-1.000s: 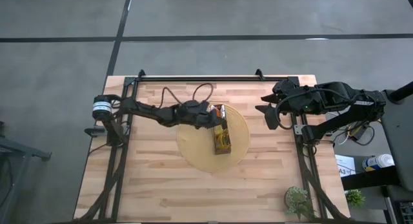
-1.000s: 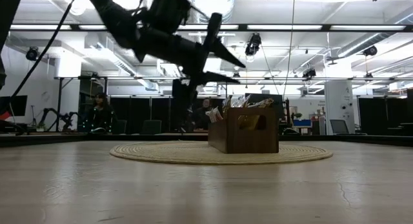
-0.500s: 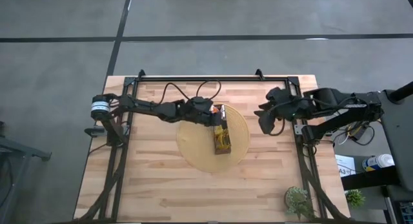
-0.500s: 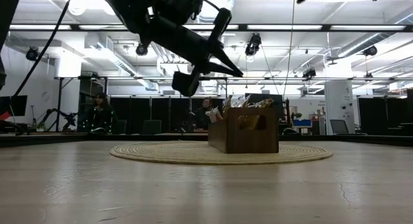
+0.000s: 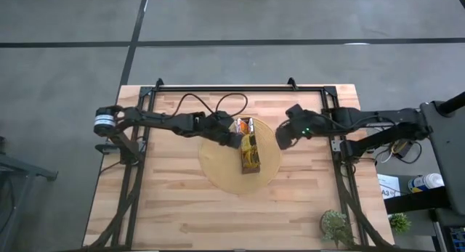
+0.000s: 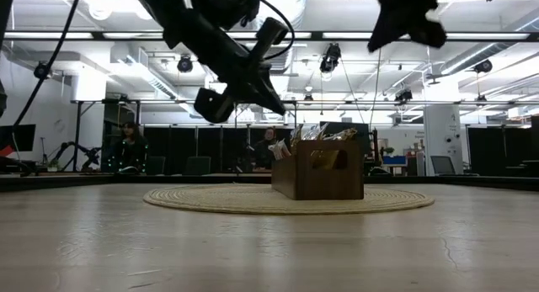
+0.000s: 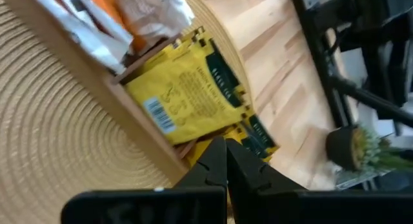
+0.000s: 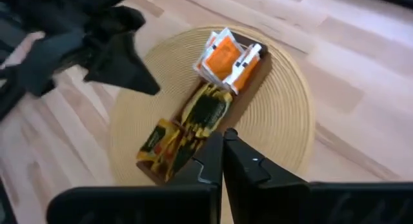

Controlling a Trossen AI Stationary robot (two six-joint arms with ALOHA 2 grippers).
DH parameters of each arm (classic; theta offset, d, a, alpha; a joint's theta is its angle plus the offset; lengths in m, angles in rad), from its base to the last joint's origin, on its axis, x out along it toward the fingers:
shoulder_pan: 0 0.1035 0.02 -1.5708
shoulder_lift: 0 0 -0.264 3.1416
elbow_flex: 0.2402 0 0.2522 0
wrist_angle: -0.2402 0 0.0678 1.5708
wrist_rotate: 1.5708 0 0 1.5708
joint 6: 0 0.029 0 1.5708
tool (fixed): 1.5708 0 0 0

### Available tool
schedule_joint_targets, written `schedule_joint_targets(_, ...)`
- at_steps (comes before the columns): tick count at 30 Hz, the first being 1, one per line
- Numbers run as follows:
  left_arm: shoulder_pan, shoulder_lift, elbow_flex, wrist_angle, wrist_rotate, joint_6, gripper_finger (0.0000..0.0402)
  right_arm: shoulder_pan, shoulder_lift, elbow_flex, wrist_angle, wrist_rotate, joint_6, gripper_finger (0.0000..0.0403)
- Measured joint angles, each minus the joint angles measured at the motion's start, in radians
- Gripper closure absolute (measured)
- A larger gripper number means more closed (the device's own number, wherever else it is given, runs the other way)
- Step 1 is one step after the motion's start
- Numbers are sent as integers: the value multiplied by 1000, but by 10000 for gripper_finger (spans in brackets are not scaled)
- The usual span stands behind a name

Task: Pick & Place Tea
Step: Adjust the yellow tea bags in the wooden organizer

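The left end effector (image 5: 237, 139) and right end effector (image 5: 278, 138) are hovering with fingers pressed together, holding nothing, flanking the tray (image 5: 249, 152) where the tea sachets (image 8: 224, 53) are sitting — reaching step; next, opening over a sachet.

A light wooden plank table (image 5: 182, 208) carries a round tan woven mat (image 5: 218, 172) near its middle. On the mat stands a long narrow dark-brown wooden tray (image 6: 296, 181). A small green potted plant (image 5: 336, 226) sits at the table's front right corner, well apart from the mat.
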Motion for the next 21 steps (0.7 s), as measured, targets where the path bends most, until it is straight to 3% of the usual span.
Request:
schedule_joint_targets(10, -2, -126, -89, -82, -15, 65, 401, -146, 76, -190, 247, -196, 5, 395)
schedule_joint_targets(21, 0, -332, -258, -78, -99, 45, 401, -188, 316, -173, 351, -294, -24, 395)
